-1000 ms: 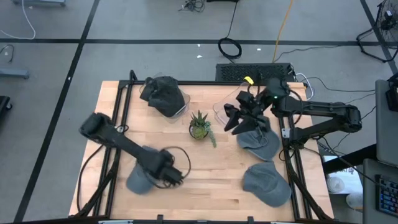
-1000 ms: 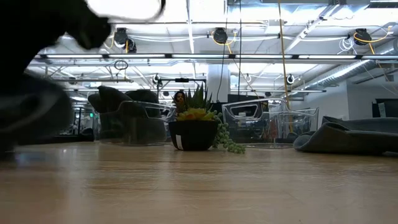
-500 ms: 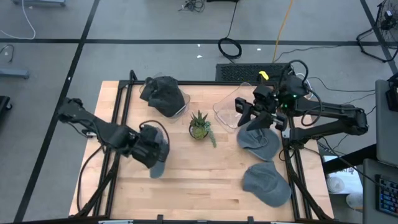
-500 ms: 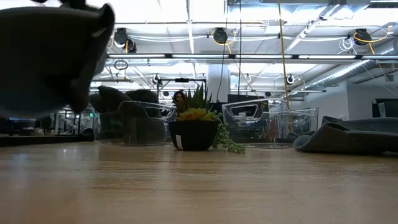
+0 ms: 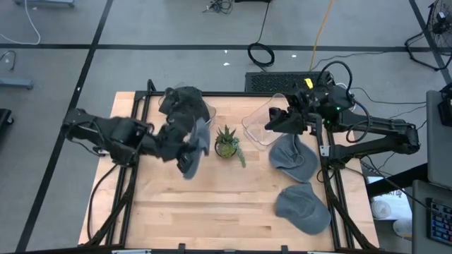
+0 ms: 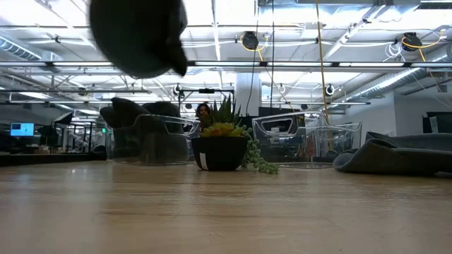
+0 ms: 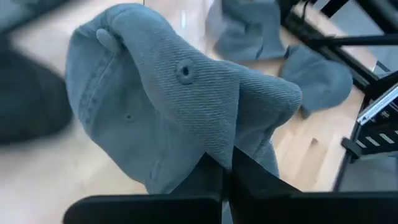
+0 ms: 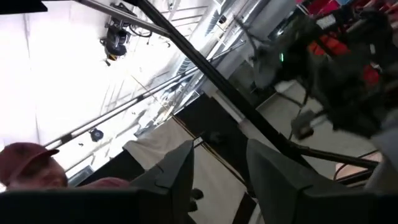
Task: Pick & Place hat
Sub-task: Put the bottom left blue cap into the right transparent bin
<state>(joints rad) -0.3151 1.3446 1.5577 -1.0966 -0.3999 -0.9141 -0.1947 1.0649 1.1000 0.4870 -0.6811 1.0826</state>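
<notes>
A grey-blue hat (image 5: 198, 141) hangs in the air left of the potted plant (image 5: 226, 143), with my left gripper (image 5: 176, 147) shut on it. In the low view the hat (image 6: 138, 32) shows as a dark mass high above the table. My right gripper (image 5: 274, 121) is raised over the clear bin (image 5: 254, 127) at the far right. It tips upward and is open, with nothing between its fingers (image 8: 177, 169). Two more grey hats (image 5: 293, 159) (image 5: 304, 210) lie flat on the table's right side. My left gripper pinches a fold of the hat's cloth (image 7: 231, 140) between its two shut fingers, at the crown's edge below the top button (image 7: 184, 70). The fingers slant downward from the table's left. The hat is lifted clear and droops slack ahead of and below the fingers.
A dark hat sits in a clear bin (image 5: 185, 107) at the far left, close beyond the held hat. The plant (image 6: 222, 144) stands mid-table. The wooden table (image 5: 226, 204) is bare across its near middle. A person's red cap (image 8: 28, 163) shows in the room.
My left gripper has lifted the grey-blue hat off the table's near left and carried it up, toward the far edge and the plant; the hat now hangs clear. My right gripper has drawn back a little toward the far right and tipped upward.
</notes>
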